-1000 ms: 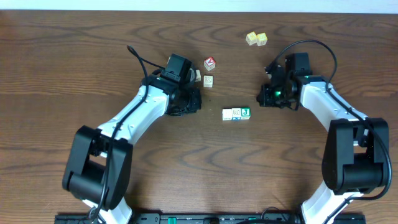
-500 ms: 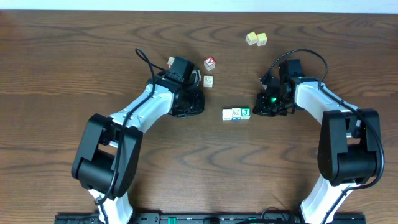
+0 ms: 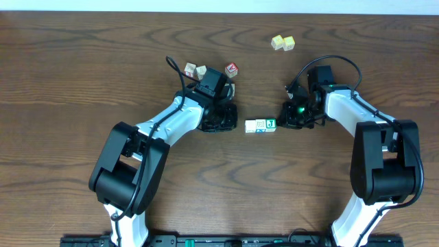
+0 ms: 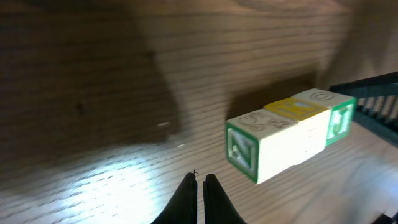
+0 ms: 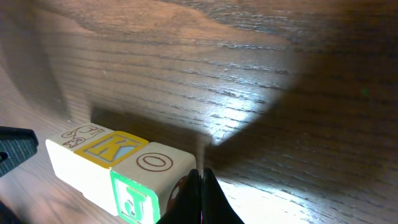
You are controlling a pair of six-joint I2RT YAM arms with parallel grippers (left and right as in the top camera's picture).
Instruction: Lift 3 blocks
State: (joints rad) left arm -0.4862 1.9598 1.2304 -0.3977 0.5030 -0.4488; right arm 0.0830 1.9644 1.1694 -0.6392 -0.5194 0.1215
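Three letter blocks lie end to end in a row (image 3: 260, 125) on the wooden table. The green "J" block (image 3: 271, 123) is the right end, a yellow-sided block (image 4: 292, 110) sits in the middle, and a whitish one (image 3: 251, 125) is the left end. My left gripper (image 3: 236, 122) is shut and empty, just left of the row. In the left wrist view its tips (image 4: 200, 180) rest low over the wood, short of the nearest block (image 4: 249, 146). My right gripper (image 3: 281, 122) is shut and empty, its tips (image 5: 200, 175) right beside the "J" block (image 5: 146, 180).
A red-faced cube (image 3: 232, 69) and two pale lettered cubes (image 3: 195, 70) sit behind the left arm. Two pale yellow cubes (image 3: 282, 42) lie at the back. The table's far edge (image 3: 219, 12) runs along the top.
The left arm has swung right, bringing its shut gripper close to the row's left end and uncovering two cubes behind it. The right gripper edged toward me beside the "J" block and is still moving slowly.
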